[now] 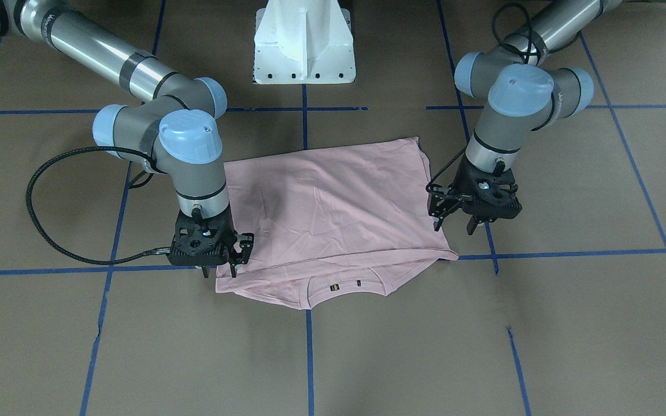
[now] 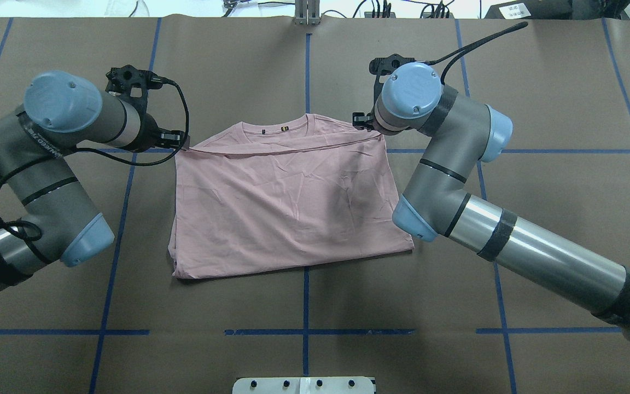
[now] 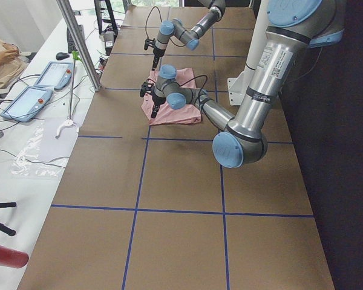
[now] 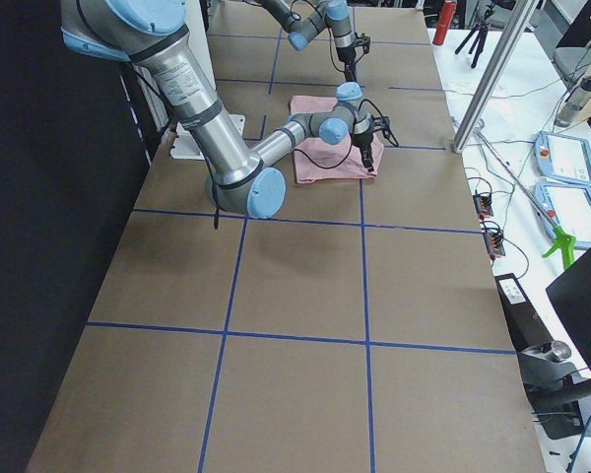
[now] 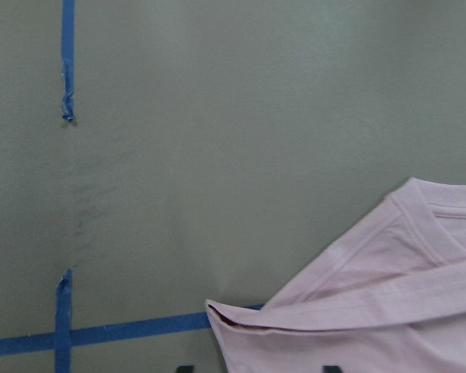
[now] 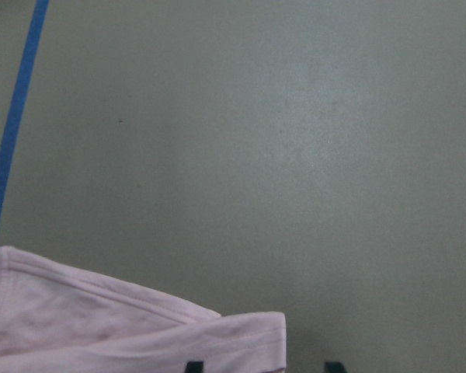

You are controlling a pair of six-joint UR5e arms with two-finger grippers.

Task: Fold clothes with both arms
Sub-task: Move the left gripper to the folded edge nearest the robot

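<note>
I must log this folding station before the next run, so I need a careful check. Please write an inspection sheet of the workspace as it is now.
Surface: brown paper cover, flat; blue tape grid frayed in one spot.
Job's things: pink T-shirt lying folded, collar end away from the robot, lightly creased.
Clutter: nothing seen.
Grippers: left gripper and right gripper both open, one at each collar-end corner of the shirt.
Cables: black cable loops wide off the right wrist; second cable loops off the left wrist.
Surroundings: white pedestal; tablets on a side bench; a person beside it.
</note>
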